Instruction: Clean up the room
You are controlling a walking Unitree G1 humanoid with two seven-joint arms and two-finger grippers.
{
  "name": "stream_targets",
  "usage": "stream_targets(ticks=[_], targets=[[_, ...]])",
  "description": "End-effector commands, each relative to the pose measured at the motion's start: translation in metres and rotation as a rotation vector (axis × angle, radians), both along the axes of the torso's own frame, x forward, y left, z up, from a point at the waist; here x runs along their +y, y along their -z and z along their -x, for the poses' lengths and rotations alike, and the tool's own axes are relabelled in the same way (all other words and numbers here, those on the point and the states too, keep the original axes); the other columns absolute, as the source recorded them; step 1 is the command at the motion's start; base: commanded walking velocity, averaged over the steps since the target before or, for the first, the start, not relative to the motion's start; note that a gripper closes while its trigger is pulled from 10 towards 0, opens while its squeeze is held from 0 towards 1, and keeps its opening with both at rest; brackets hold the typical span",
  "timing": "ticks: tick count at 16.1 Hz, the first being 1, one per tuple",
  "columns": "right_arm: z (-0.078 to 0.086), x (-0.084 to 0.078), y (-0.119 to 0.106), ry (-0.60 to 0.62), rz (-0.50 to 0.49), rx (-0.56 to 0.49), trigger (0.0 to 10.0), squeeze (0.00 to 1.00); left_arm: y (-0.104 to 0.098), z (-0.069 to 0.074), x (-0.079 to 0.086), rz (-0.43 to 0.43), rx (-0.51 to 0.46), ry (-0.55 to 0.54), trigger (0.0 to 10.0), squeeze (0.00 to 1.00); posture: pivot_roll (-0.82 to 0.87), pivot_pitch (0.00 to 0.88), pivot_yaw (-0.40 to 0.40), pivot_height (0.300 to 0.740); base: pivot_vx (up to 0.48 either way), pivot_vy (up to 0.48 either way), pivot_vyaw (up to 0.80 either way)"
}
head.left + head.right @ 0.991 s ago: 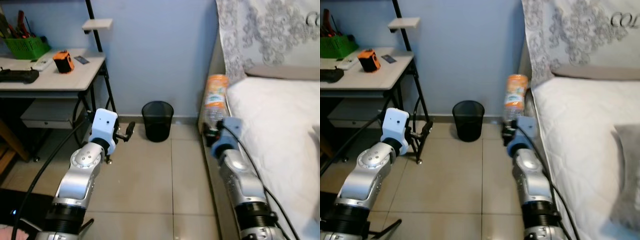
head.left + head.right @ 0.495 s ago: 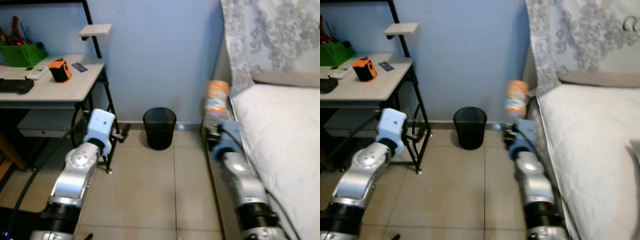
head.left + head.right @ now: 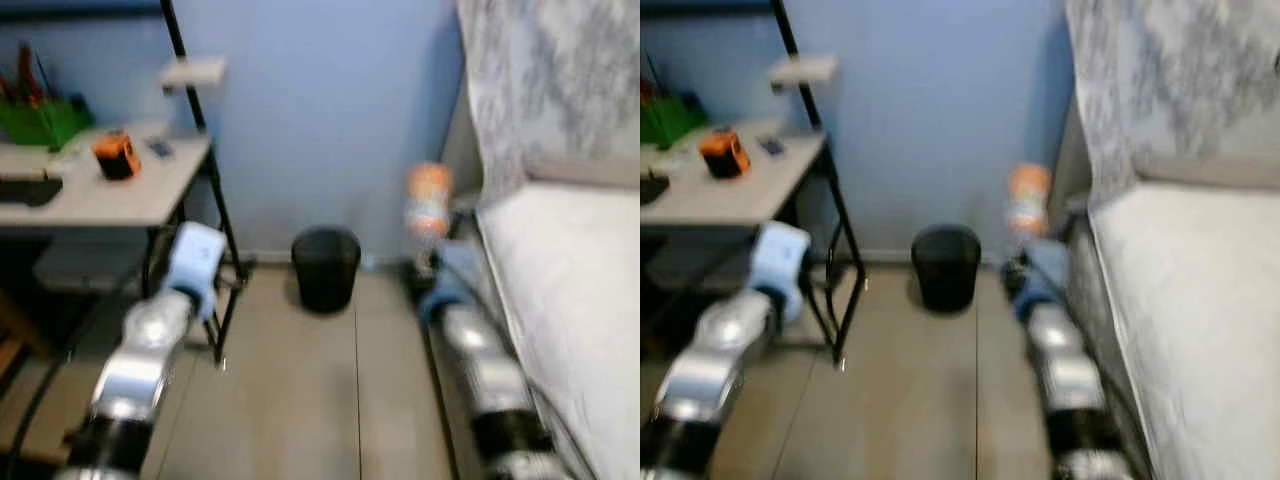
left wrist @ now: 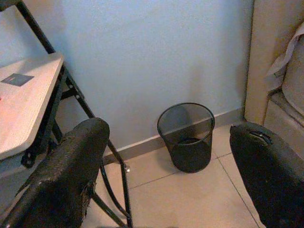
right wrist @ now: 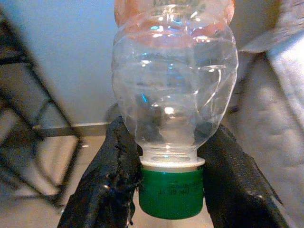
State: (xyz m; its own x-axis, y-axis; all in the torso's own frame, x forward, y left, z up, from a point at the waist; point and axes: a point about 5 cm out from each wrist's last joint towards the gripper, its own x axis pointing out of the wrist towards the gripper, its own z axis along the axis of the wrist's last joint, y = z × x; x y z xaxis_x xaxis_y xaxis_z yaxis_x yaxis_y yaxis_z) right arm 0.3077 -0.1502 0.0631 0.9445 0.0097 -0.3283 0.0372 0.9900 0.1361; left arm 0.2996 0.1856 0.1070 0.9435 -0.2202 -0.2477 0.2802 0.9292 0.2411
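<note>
Right wrist view: right gripper (image 5: 168, 190) clamped on neck of clear bottle (image 5: 175, 90), green cap (image 5: 170, 194) toward wrist, held upside down beside bed (image 3: 570, 290). Left gripper (image 4: 175, 166) fingers spread, empty, facing black bin (image 4: 186, 137) by blue wall.

Place: a bedroom in a home, doubling as a small work corner.
Bed: a mattress (image 3: 570, 290) in white quilted bedding is taking up the robot's right side, with a grey patterned fabric (image 3: 545, 80) hanging above it.
Desk: a pale desk (image 3: 100, 190) on black metal legs is standing on the left, carrying an orange object (image 3: 113, 155) and a green basket (image 3: 40, 118).
Bin: a black mesh wastebasket (image 4: 186, 137) is sitting on the floor against the wall, between desk and bed.
Surfaces: a light blue wall (image 3: 320, 110) is rising behind; beige floor tiles (image 3: 300, 400) are running underfoot.
</note>
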Motion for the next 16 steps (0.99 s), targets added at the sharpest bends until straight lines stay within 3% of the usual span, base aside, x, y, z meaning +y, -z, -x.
stream_targets(ticks=[1, 16], targets=[[-0.0033, 0.0129, -0.0051, -0.031, -0.014, -0.018, 10.0, 0.0, -0.004, -0.0001, 0.0091, -0.027, -0.005, -0.015, 10.0, 0.0, 0.02, 0.0, 0.053, 0.74, 0.409, 0.0, 0.0], [-0.0018, 0.0124, -0.0022, -0.056, 0.006, -0.005, 10.0, 0.0, 0.0003, 0.0035, 0.004, -0.021, 0.019, 0.024, 10.0, 0.0, 0.03, 0.0, 0.044, 0.74, 0.407, 0.0, 0.0]])
